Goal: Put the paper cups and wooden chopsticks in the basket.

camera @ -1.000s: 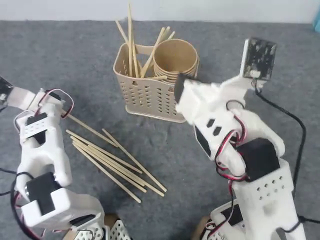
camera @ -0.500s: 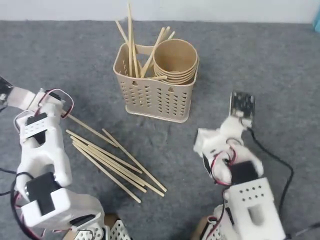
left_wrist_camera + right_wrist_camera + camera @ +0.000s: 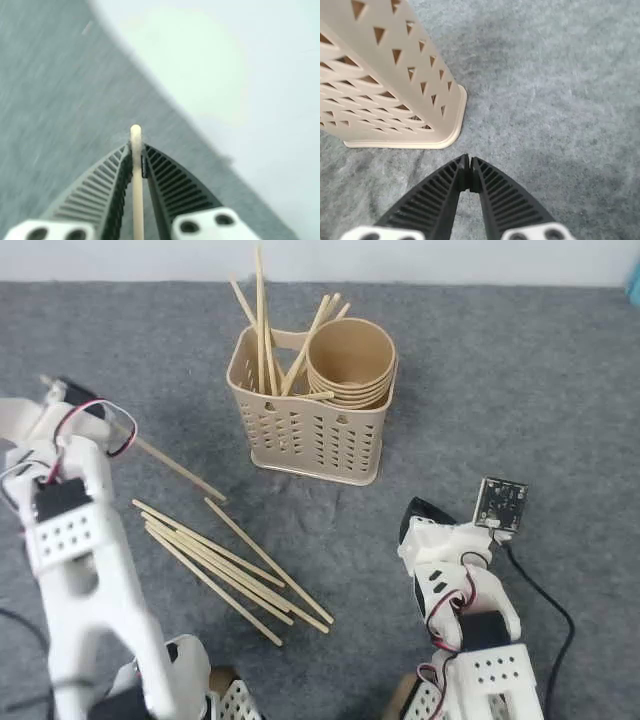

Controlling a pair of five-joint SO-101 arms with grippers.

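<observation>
- I see a beige perforated basket (image 3: 310,435) standing upright at the far middle of the grey-covered desk (image 3: 530,370).
- In the right half of the basket sits a nested stack of brown paper cups (image 3: 350,355), open side up. Several wooden chopsticks (image 3: 262,330) lean in the left half, just beside the cups, with their ends poking above the rim.
- A loose bundle of chopsticks (image 3: 225,565) lies flat on the desk in front of the basket and to its left, well apart from it.
- My left end effector (image 3: 135,148) is clamped on a single chopstick (image 3: 178,468) (in the left wrist view its rounded tip pokes out just past the fingertips). From above, this stick slants out to the left of the basket, and its free end stops short of the basket's front left corner.
- My right end effector (image 3: 469,167) is closed with nothing between its ribbed black fingers, the tips touching. It sits low over the desk in front of the basket's right front corner, near it but not touching.
</observation>
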